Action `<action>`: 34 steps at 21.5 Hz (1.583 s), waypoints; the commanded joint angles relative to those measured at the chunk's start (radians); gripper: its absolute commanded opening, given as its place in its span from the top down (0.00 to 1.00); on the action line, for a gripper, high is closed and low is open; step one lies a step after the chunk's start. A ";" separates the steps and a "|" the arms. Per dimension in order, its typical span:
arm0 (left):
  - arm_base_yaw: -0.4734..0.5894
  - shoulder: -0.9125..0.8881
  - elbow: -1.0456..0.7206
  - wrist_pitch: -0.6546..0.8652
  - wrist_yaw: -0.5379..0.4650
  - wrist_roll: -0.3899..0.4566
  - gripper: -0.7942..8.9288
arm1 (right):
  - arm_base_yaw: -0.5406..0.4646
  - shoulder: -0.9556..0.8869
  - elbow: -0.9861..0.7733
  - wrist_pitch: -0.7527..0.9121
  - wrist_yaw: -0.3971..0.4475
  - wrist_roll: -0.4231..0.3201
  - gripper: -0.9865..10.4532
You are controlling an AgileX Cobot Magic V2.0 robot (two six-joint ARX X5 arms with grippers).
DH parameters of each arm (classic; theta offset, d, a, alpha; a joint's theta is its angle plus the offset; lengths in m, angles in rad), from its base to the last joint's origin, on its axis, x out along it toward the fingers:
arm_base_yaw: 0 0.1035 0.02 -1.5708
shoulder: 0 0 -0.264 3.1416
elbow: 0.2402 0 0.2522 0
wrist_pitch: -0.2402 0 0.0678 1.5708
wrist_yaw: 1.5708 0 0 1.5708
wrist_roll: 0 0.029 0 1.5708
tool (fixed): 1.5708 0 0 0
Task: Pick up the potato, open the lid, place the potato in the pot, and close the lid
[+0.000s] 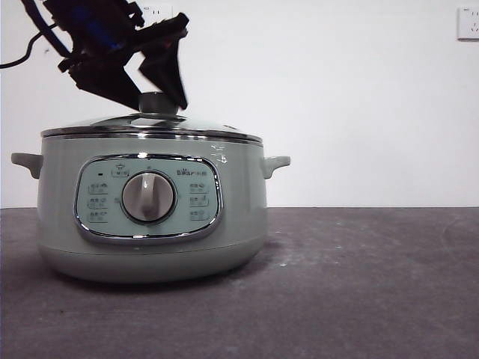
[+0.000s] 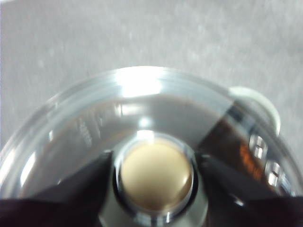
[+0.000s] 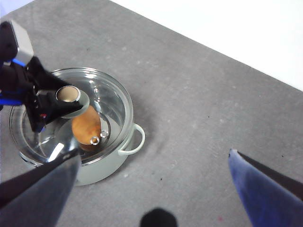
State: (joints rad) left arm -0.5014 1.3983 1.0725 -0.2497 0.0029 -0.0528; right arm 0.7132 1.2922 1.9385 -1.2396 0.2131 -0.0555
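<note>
The pale green pot (image 1: 239, 217) stands at the left of the table. Its glass lid (image 1: 187, 124) sits on the rim. My left gripper (image 1: 159, 105) comes down from the upper left, and its jaws are opening on both sides of the lid's knob (image 2: 156, 175). Through the glass of the lid (image 3: 111, 97), the orange-brown potato (image 3: 85, 126) lies inside the pot (image 3: 106, 165). My right gripper (image 3: 154, 156) hovers high above the bare table to the right of the pot, open and holding nothing.
One of the pot's side handles (image 1: 275, 163) sticks out to the right. The grey table (image 1: 374, 284) stretches to the right of the pot. A white wall with a socket (image 1: 468, 22) stands behind.
</note>
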 commanded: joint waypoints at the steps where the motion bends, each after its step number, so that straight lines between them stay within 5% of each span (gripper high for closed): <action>1: -0.003 -0.024 0.004 0.008 -0.001 0.001 0.47 | 0.000 0.002 0.002 -0.004 0.003 0.015 0.42; 7: -0.015 -0.095 0.084 -0.182 0.034 0.001 0.47 | 0.000 0.002 0.002 -0.007 0.003 0.018 0.42; 13: -0.017 -0.153 0.188 -0.480 0.196 0.016 0.47 | 0.000 0.003 0.002 -0.026 0.002 0.025 0.43; 16: -0.017 -0.201 0.198 -0.513 0.272 0.027 0.49 | 0.000 0.003 0.000 -0.046 -0.002 0.040 0.54; 20: -0.016 -0.292 0.198 -0.515 0.284 0.052 0.88 | 0.000 0.003 -0.008 -0.085 -0.001 0.048 0.80; 22: -0.016 -0.346 0.198 -0.509 0.250 0.069 0.93 | 0.000 -0.010 -0.025 -0.083 -0.001 0.047 0.94; 26: -0.016 -0.445 0.197 -0.507 0.055 0.090 0.93 | 0.000 -0.069 -0.117 0.005 -0.001 0.047 0.92; 34: -0.016 -0.792 -0.094 -0.374 -0.108 0.084 0.93 | 0.000 -0.460 -0.781 0.561 0.000 0.047 0.92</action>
State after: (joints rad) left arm -0.5163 0.6163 1.0069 -0.6331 -0.0990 0.0330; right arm 0.7132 0.8551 1.2201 -0.7155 0.2108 -0.0177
